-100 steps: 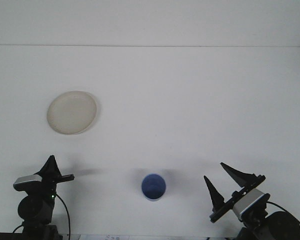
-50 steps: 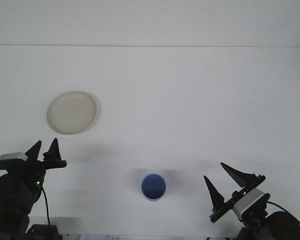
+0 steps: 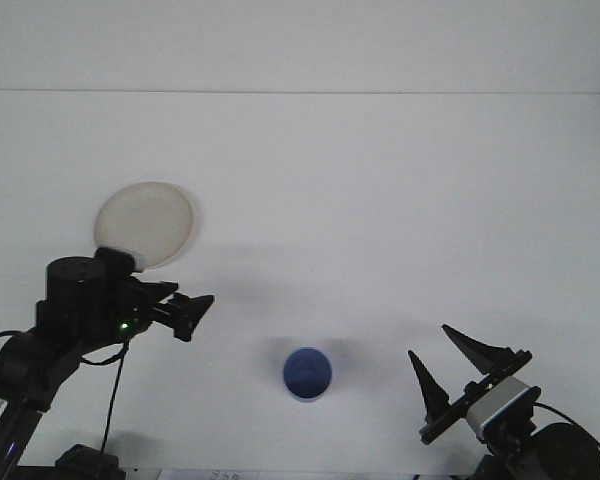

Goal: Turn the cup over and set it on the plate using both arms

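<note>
Your right gripper [image 3: 448,362] sits at the tabletop's near right corner, jaws spread wide and empty. The cup [image 3: 307,374] stands near the front edge, mouth up, just left of it. Your left gripper [image 3: 194,310] points toward the cup from the left, a little farther back; I cannot tell its opening. Nothing lies between. The plate [image 3: 145,224] lies beyond, toward the left edge.

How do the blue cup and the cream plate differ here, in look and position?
The small round blue cup sits near the table's front edge, between the two arms; the wide, flat cream plate lies farther back on the left. The cup stands fully in view, while the left arm covers part of the plate's near rim. Both rest on the white table, neither held.
</note>
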Tool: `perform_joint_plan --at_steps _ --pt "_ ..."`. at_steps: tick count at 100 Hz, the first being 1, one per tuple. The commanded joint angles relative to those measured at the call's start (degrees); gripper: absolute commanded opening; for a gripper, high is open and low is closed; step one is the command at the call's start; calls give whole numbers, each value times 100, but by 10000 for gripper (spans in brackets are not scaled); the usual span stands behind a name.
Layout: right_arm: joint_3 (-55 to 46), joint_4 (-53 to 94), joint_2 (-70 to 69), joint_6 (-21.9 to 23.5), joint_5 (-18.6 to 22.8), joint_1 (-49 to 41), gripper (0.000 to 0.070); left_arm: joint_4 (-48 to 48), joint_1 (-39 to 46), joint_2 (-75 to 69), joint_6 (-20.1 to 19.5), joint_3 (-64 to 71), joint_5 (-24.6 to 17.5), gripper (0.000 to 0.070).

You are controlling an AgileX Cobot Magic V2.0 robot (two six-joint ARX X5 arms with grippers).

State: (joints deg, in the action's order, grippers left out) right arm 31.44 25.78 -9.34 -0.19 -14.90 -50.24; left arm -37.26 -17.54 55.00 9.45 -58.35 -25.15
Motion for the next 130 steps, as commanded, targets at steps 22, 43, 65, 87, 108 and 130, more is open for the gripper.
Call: perform_joint_plan --at_steps 22,43,65,87,108,130 --pt "11 -68 -9 15 -26 -68 426 -35 -1639 1399 -234 -645 162 544" --pt "11 -70 -9 15 -24 -68 426 -79 -2356 2299 -319 -975 291 544" --pt "11 -87 -9 15 -24 -68 426 -70 -2776 2962 -570 -1154 780 544" --pt "11 -92 -9 15 -24 -68 425 -17 -3010 3432 -739 -1156 782 544" --pt "11 -96 -9 13 -24 -68 426 7 -3136 3770 -802 -1156 896 535" --pt "11 -118 -9 -4 -24 -68 426 -11 -3222 3884 -800 -1156 905 181"
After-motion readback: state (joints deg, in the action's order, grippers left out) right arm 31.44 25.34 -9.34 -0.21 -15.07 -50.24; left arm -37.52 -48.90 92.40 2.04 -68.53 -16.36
